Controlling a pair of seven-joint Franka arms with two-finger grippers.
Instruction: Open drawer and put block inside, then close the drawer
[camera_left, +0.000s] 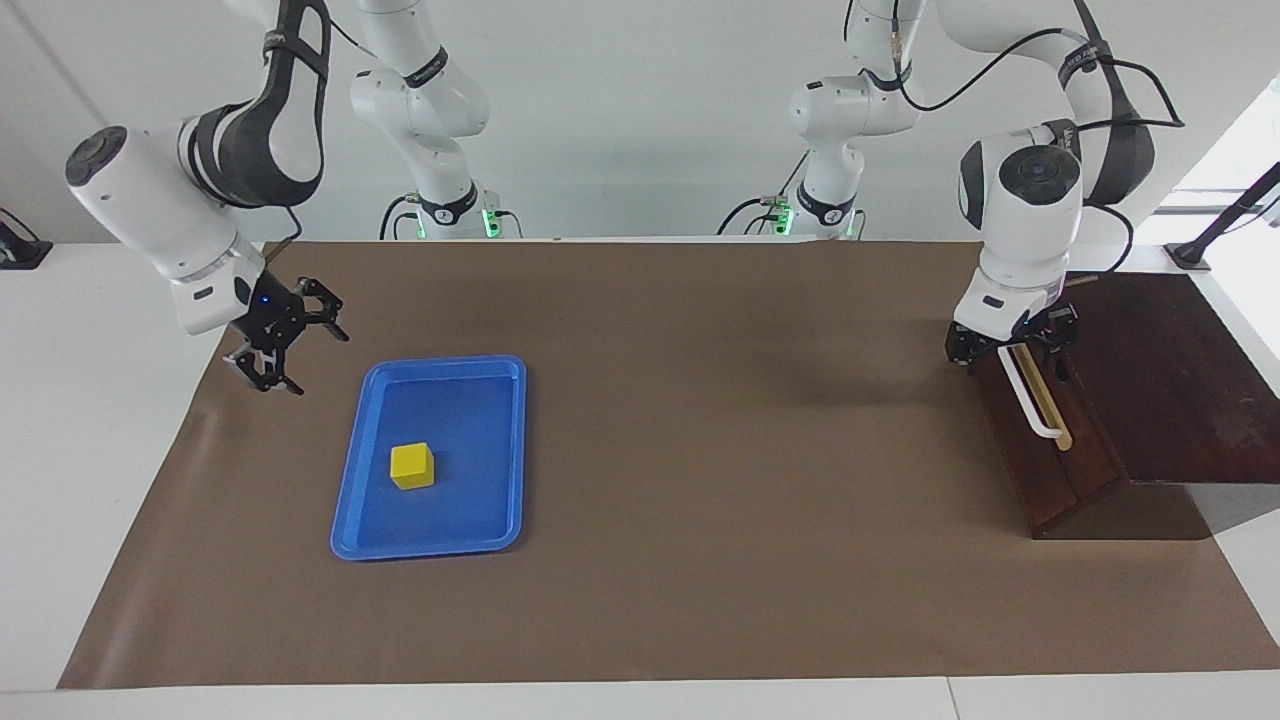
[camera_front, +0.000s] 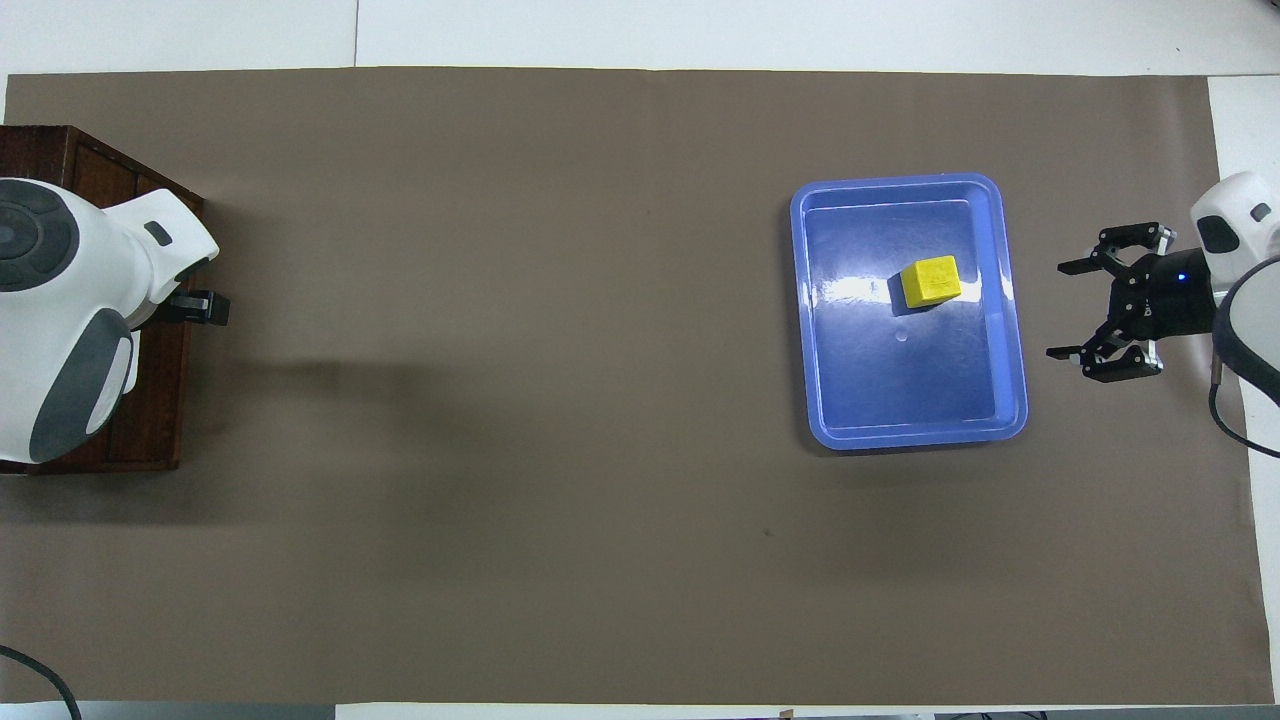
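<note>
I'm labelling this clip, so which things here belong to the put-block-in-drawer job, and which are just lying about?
Part of the job:
- dark reddish-brown wooden drawer with white bar handle, shut
- small bright yellow cube block, lying in the tray
- left gripper at the handle
- right gripper, open, beside the tray

Just there:
- flat blue plastic tray
- brown paper table cover

- I can read no text, label, brand, number or sign on anything here.
- Dark bands ring the white arm joints near both bases in the facing view, but I can't make out whether they carry any lettering.
</note>
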